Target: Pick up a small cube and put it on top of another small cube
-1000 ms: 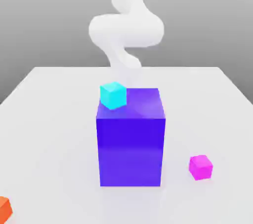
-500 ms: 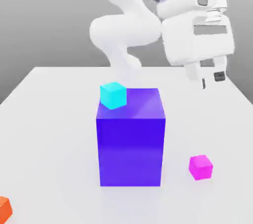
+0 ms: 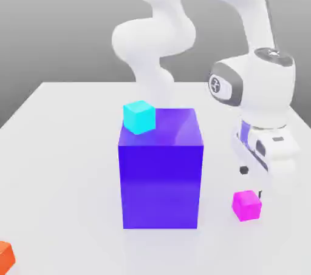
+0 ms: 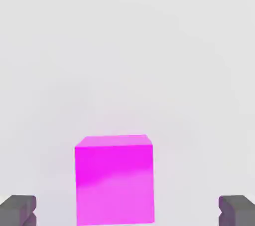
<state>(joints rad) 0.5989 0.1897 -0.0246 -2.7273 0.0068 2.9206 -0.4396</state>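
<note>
Backdrop: plain grey behind a pale bench [image 3: 73,176].
Change: a half second ago the pincer [image 3: 252,183] hung high, over the far part of the bench; now it is down close to the magenta cube [image 3: 246,206].
Bearing on task: approach nearly complete, in my judgement; the grasp is outstanding.
Magenta cube: on the bench, at the exterior view's right of the blue block [image 3: 160,186], unmoved.
Cyan cube: on top of the blue block [image 3: 139,117].
Orange cube: at the exterior view's left edge [image 3: 5,258].
Pincer: wide open, holding nothing; hand view finds the cube between its fingers, off-centre.
</note>
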